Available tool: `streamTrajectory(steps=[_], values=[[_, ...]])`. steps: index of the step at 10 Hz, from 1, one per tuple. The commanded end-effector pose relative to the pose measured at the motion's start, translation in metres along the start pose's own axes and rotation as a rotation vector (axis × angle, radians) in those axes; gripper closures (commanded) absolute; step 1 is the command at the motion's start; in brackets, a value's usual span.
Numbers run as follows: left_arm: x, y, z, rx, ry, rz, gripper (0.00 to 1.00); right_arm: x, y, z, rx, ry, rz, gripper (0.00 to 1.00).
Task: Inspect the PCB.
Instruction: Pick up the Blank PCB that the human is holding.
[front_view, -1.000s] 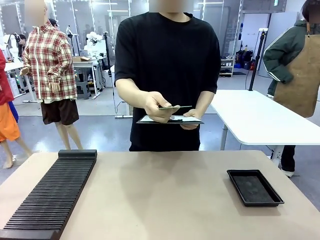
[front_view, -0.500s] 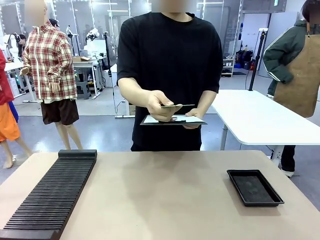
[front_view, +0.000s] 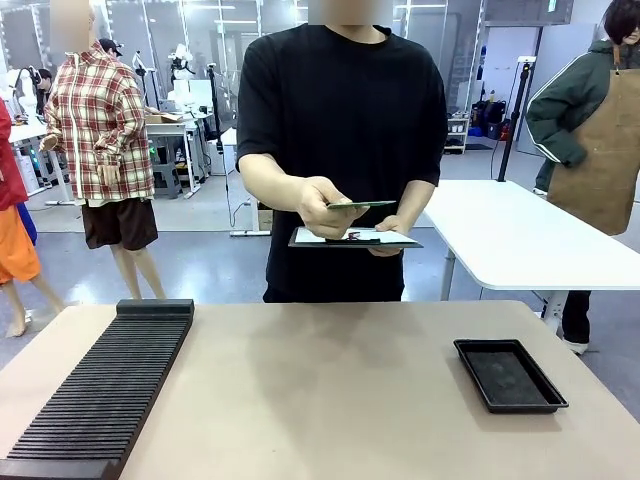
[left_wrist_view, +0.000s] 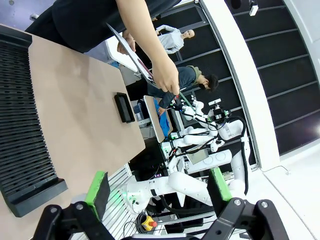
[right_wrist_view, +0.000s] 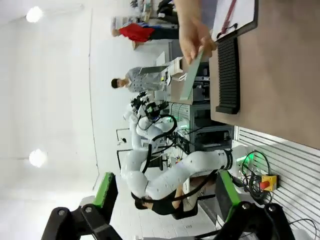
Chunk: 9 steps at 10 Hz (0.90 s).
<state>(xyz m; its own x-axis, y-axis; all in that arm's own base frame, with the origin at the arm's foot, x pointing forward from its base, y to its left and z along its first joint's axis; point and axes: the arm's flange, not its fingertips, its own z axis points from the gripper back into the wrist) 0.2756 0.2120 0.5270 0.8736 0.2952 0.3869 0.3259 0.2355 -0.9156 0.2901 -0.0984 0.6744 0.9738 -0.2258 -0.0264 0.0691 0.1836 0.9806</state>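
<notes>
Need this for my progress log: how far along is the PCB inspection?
Done: the person's hand holds the PCB off the table, above the clipboard held in the other hand. In hand: the board is held level at chest height, out toward the robot. Left: it has not been set down or handed over; the left gripper and right gripper are open, holding nothing.
</notes>
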Motion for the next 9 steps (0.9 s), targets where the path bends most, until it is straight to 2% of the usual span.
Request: streamTrajectory(steps=[1,4,7,9], values=[[-0.001,-0.002,-0.001,-0.004,0.005,-0.01,0.0,0.012,0.003,-0.033,-0.051,-0.005,-0.07,0.0],[-0.001,-0.002,-0.001,-0.004,0.005,-0.01,0.0,0.023,-0.004,-0.1,-0.06,0.063,-0.117,0.0],[-0.001,-0.002,-0.001,-0.004,0.005,-0.01,0.0,0.028,-0.007,-0.164,-0.045,0.077,-0.157,0.0],[-0.001,-0.002,-0.001,-0.004,0.005,-0.01,0.0,0.033,-0.01,-0.206,-0.033,0.135,-0.182,0.0]])
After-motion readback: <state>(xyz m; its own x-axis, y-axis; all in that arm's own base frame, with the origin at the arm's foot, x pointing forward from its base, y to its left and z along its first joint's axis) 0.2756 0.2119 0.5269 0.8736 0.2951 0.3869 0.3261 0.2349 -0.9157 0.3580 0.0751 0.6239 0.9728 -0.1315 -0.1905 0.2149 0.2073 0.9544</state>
